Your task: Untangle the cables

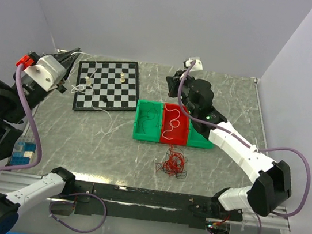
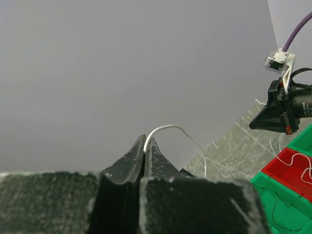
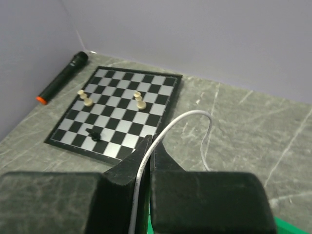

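Observation:
The tangle of thin cables [image 1: 174,163], mostly red with dark strands, lies on the table in front of the bins, away from both grippers. My left gripper [image 1: 73,53] is raised at the far left and shut on a white wire [image 2: 168,128], which droops over the chessboard [image 1: 84,88]. My right gripper [image 1: 174,83] is behind the bins and shut on another white wire [image 3: 187,117] that loops out past its tips. A white wire [image 1: 171,124] lies curled in the red bin [image 1: 184,134].
A green and red row of bins [image 1: 143,128] stands mid-table. A chessboard [image 1: 112,96] with a few pieces lies at the back left. In the right wrist view a black microphone with an orange tip [image 3: 61,78] lies beyond the chessboard [image 3: 122,112].

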Robot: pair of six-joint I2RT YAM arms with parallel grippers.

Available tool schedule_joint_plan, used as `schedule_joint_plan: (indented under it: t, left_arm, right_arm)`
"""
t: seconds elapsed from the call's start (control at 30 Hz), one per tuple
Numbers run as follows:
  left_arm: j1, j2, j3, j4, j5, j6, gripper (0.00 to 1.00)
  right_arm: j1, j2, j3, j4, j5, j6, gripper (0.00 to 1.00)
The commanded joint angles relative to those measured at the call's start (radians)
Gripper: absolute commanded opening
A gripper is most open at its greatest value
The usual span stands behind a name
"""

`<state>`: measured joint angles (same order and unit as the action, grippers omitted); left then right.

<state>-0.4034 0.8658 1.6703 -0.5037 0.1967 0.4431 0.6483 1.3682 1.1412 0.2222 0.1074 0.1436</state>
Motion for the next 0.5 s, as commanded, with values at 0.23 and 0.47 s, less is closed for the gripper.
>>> schedule_joint_plan:
  t: [0.23, 0.47]
  left_arm:
    - [0.000, -0.002, 0.012, -0.002, 0.013, -0.009, 0.01]
    - [0.000, 0.002, 0.014, -0.004, 0.014, -0.009, 0.01]
  right_arm:
    - [-0.049, 0.031, -0.021, 0.049, 0.002, 0.057, 0.00]
    - [-0.049, 0.057, -0.070, 0.049, -0.009, 0.093, 0.00]
